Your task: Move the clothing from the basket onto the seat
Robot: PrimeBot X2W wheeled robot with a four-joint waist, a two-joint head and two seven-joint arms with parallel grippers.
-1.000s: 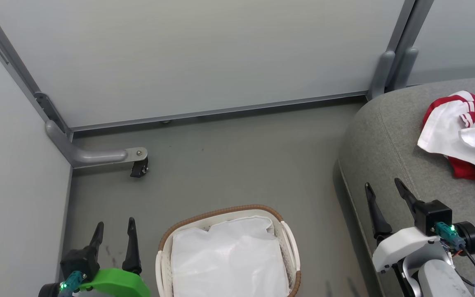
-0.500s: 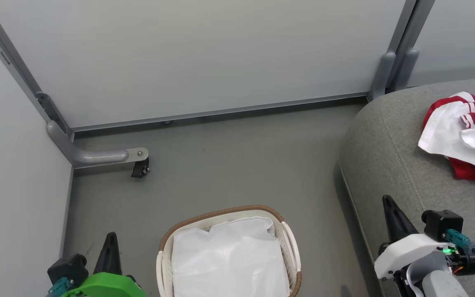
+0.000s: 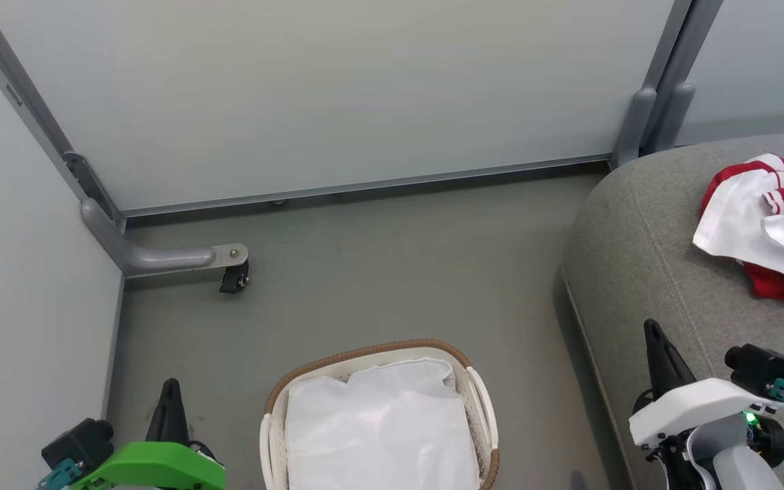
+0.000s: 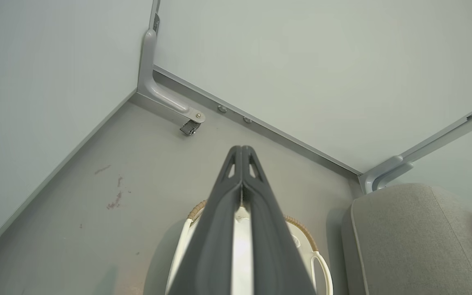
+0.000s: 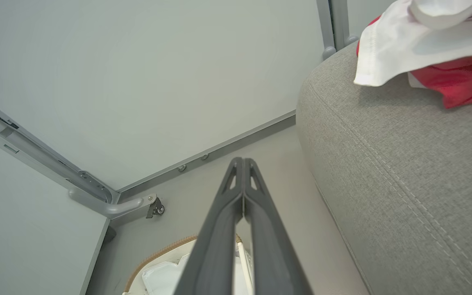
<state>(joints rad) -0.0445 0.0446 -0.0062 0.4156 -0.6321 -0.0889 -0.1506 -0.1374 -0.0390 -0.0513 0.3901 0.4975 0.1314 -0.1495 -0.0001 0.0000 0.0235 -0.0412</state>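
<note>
Head view: clothing [image 3: 766,231] sits on the seat [image 3: 637,258], ahead and right of the right gripper [image 3: 652,330], so that arm's nearer. It and the left gripper [image 3: 171,388], which is beside the basket [image 3: 365,350], are pinched together on nothing.

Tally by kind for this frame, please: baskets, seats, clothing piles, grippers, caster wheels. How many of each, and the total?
basket: 1
seat: 1
clothing pile: 1 (number of garments unclear)
grippers: 2 (left gripper, right gripper)
caster wheel: 1
Total: 6
</note>
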